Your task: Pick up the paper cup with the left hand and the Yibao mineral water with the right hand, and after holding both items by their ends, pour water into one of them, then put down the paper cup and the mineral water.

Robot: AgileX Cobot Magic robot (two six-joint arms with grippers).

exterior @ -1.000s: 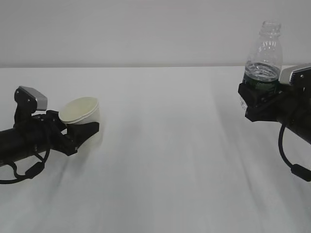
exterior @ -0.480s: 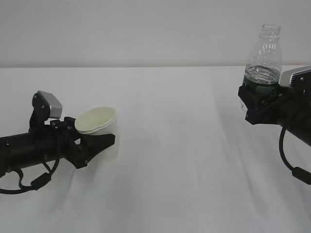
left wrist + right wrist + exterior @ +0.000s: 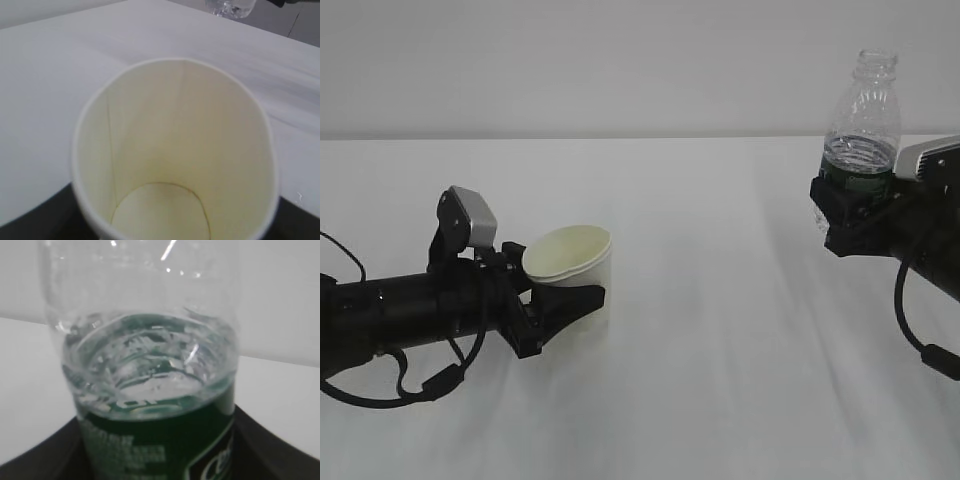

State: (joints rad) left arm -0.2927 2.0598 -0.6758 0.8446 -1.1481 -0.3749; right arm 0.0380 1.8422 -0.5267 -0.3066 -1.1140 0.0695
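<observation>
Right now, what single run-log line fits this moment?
phase: both items held, pour not begun | left pincer: shut on paper cup, empty | right pincer: shut on Yibao mineral water, upright, uncapped

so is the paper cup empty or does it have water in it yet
Empty. The left wrist view looks straight into the paper cup and shows a dry cream bottom, with no water.

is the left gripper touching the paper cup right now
Touching. In the exterior view the left gripper has its black fingers closed against the lower wall of the paper cup, holding it tilted.
</observation>
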